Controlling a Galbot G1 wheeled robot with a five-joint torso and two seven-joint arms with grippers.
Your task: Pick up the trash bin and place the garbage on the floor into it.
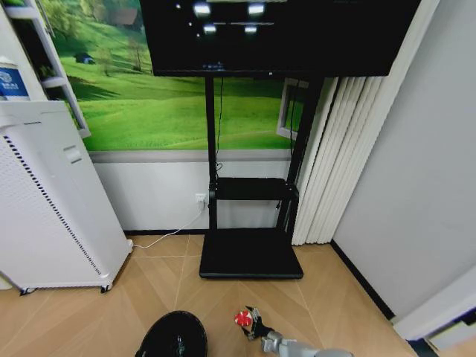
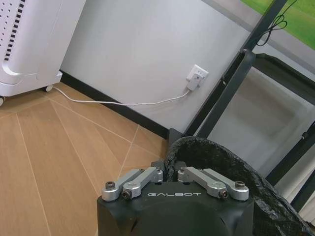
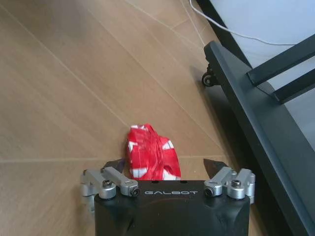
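Note:
The trash bin [image 1: 175, 333], small, round and black with a dark liner, hangs at the lower middle of the head view. My left gripper [image 2: 170, 169] is shut on the trash bin's rim [image 2: 221, 164], one finger inside and one outside. To the bin's right a crumpled red-and-white wrapper [image 1: 242, 319], one piece of the garbage, lies on the wooden floor. My right gripper [image 3: 165, 165] is open around the wrapper [image 3: 150, 157], a fingertip [image 3: 114, 164] on either side of it. In the head view the right gripper [image 1: 253, 325] sits low over the floor just to the right of the wrapper.
The black TV-stand base [image 1: 251, 254] lies just beyond the wrapper, its edge and a caster [image 3: 210, 78] close to my right gripper. A white cabinet [image 1: 52, 216] stands at the left, with a white cable [image 1: 167, 234] running to a wall socket. Pleated curtains [image 1: 335, 163] hang at the right.

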